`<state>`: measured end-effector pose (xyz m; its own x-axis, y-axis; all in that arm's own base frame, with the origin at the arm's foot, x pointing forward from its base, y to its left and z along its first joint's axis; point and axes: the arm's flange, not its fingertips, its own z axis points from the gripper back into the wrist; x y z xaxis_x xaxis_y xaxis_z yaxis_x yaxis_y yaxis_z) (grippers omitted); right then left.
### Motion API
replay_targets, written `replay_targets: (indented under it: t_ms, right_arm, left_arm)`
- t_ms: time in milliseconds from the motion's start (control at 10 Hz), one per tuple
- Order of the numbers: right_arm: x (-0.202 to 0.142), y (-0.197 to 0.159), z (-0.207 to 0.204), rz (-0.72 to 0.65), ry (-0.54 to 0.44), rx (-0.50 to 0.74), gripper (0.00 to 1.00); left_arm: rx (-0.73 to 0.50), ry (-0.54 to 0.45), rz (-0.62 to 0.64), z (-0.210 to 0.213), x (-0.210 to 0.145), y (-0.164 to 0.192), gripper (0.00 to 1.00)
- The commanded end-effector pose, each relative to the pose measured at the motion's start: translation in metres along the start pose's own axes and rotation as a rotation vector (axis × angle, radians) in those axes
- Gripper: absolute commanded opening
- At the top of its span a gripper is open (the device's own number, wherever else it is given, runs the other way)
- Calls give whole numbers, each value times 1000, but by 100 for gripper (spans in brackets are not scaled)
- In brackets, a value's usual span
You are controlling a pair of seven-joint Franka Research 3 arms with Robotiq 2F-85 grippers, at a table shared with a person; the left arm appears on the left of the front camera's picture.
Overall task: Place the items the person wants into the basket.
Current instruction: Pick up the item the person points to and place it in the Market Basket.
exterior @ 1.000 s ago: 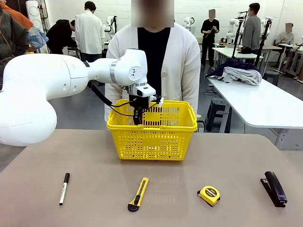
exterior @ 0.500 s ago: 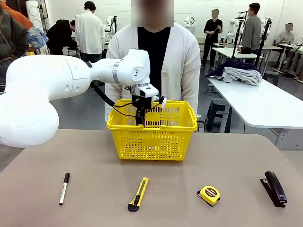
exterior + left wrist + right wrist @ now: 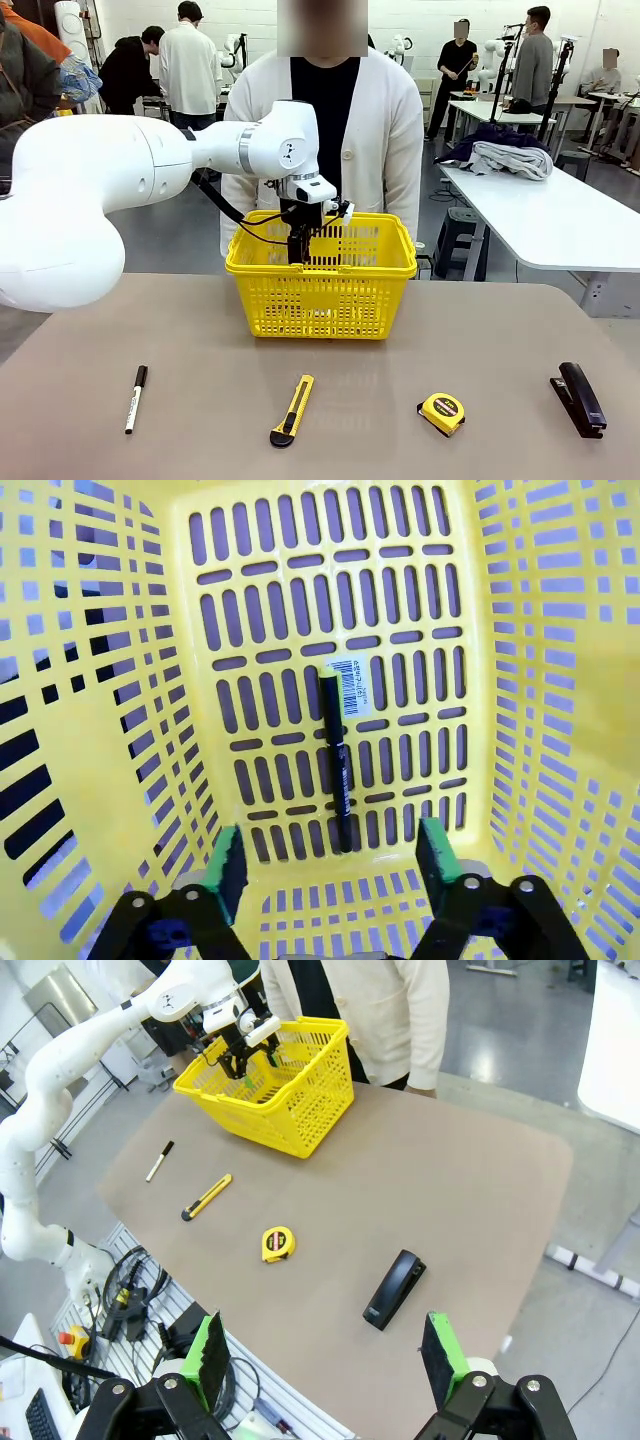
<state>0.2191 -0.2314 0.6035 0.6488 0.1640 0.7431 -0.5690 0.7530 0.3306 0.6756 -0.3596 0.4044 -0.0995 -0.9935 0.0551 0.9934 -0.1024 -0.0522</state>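
Glossy yellow plastic basket (image 3: pixel 330 300), slim matt black pen (image 3: pixel 335 765), smooth matt brown tabletop (image 3: pixel 470 330)

1. The thin black pen (image 3: pixel 335 765) lies flat on the floor of the yellow lattice basket (image 3: pixel 320 300).
2. The yellow-and-black utility knife (image 3: pixel 292 410) lies before the basket, well apart.
3. The long black stapler (image 3: pixel 579 399) lies far right.

— Where did the front camera sit?
— On the near side of the table (image 3: pixel 450 330), facing across the basket (image 3: pixel 320 300) toward the person (image 3: pixel 385 130) behind it.
— And the left wrist one?
— Right over the basket, looking straight down at its floor, very near.
— The right wrist?
— High and well off from the basket, looking down over the whole table. All three views shared the basket.
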Motion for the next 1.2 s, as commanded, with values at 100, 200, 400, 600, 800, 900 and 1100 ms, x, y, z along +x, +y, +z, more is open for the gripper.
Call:
replay_targets:
  t_ms: [100,200,400,600,800,900,1100]
  right_arm:
    - [1,-1,0,14,-15,17,100]
    - [1,-1,0,14,-15,17,100]
    - [1,-1,0,14,-15,17,100]
    - [1,-1,0,14,-15,17,100]
    - [1,-1,0,14,-15,17,100]
    - [1,-1,0,14,-15,17,100]
    - [1,-1,0,14,-15,17,100]
  left_arm:
    - [-5,2,-23,8,2,1,100]
    - [-6,0,-25,7,2,-1,100]
    - [-3,-1,-28,9,3,-5,100]
    - [0,-2,-30,21,1,-19,100]
    - [22,26,-36,74,-18,-73,100]
    - [58,19,-39,111,-37,-114,100]
    - [126,-30,1,165,-83,-176,100]
